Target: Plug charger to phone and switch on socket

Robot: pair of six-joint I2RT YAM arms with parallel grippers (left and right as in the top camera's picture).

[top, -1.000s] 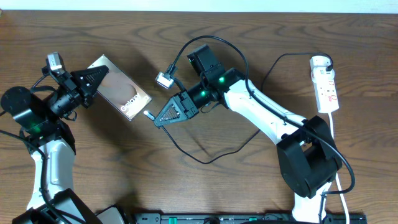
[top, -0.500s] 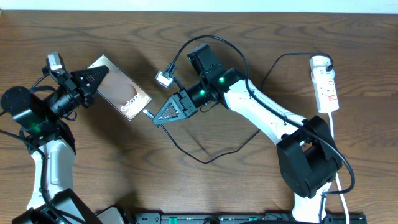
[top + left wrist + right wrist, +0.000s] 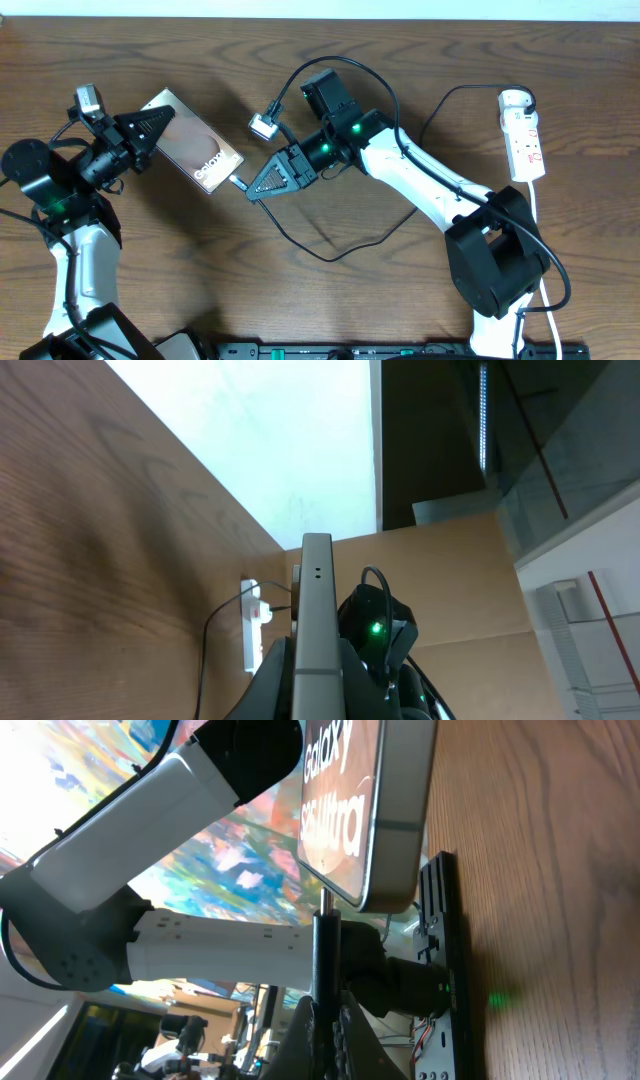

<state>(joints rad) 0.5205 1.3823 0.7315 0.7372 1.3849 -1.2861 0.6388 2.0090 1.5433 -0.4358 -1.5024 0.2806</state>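
Note:
The phone point(image 3: 195, 150) is lifted at an angle, my left gripper point(image 3: 162, 118) shut on its far end. In the left wrist view the phone point(image 3: 316, 610) shows edge-on between the fingers. My right gripper point(image 3: 251, 193) is shut on the charger point(image 3: 238, 182) just behind its plug tip, which sits at the phone's lower end. From the right wrist the charger point(image 3: 322, 945) rises from my gripper point(image 3: 325, 1010) and meets the bottom edge of the phone point(image 3: 375, 810); whether it is seated I cannot tell. The white socket point(image 3: 522, 135) lies at the far right.
The charger's thin black cable point(image 3: 335, 255) loops across the table's middle and runs up to the round plug point(image 3: 514, 100) on the socket. The right arm point(image 3: 420, 180) spans the centre. A small silver camera point(image 3: 263, 127) hangs beside the right wrist.
My right gripper has held still with the plug at the phone's lower end. The left arm and phone have stayed put.

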